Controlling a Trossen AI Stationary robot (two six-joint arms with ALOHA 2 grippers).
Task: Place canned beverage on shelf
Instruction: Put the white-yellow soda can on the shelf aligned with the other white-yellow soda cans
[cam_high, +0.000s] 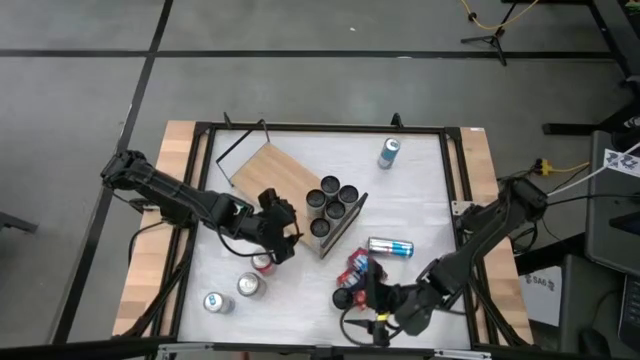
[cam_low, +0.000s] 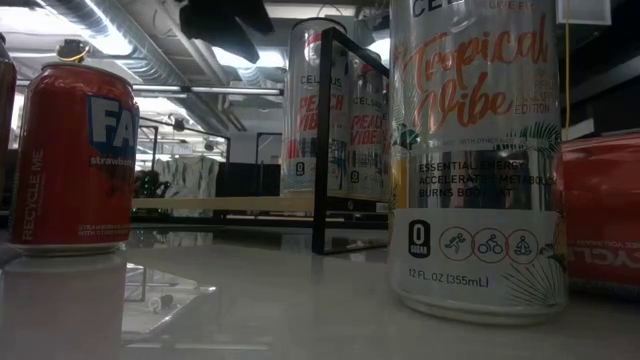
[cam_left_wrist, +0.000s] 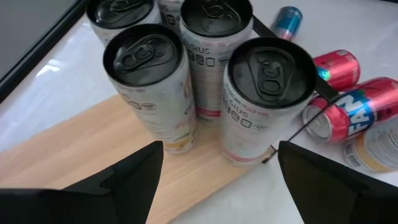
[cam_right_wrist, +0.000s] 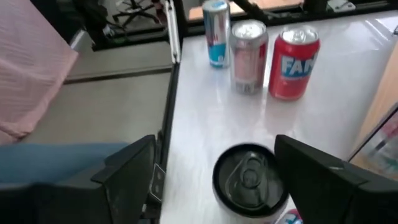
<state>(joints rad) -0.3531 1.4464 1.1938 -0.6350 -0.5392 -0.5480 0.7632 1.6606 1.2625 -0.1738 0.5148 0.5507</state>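
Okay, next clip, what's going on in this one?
A two-armed robot is stocking drink cans onto a small wooden shelf on the table. Five tall cans already stand at one end of it. The left hand hovers open beside that cluster, holding nothing. The right hand is open above a black-topped can standing near the front edge, not yet gripping it. More cans stand or lie loose on the white tabletop.

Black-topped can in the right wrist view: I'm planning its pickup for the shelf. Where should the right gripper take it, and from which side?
Take the black-topped can on its round side wall, below the rim, coming in level from the side. It stands upright on the table, and the right gripper has its open fingers above it.
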